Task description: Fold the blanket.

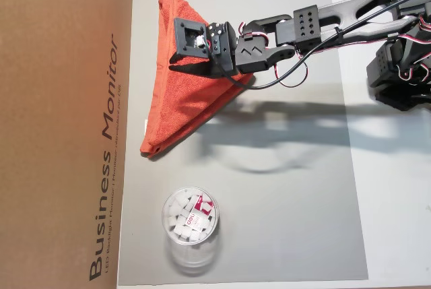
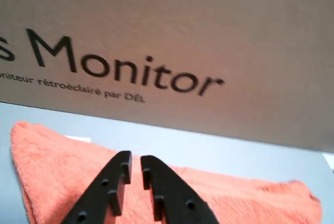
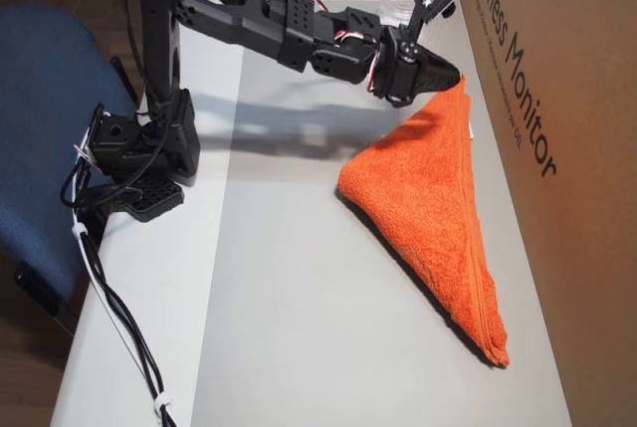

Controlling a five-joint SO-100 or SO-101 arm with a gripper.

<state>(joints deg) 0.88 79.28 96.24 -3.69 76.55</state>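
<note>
Fingers nearly closed over the folded blanket.

Overhead: your fingers [image 1: 176, 67] hang above the triangular blanket [image 1: 182, 107]. Another overhead: blanket [image 3: 438, 198] spreads below and behind the fingers [image 3: 460, 80]. Wrist: fingers [image 2: 133, 164] hold nothing visible; draw back, leaving the folded blanket as it is.

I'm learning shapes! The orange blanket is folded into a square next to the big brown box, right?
Not quite. The blanket is folded into a triangle, not a square, as both overhead views show. It does lie next to the brown box.

blanket [image 1: 192, 97]: 1 | cardboard box [image 1: 60, 127]: 1 | clear tub of white cubes [image 1: 190, 225]: 1 | arm [image 3: 249, 24]: 1
</note>
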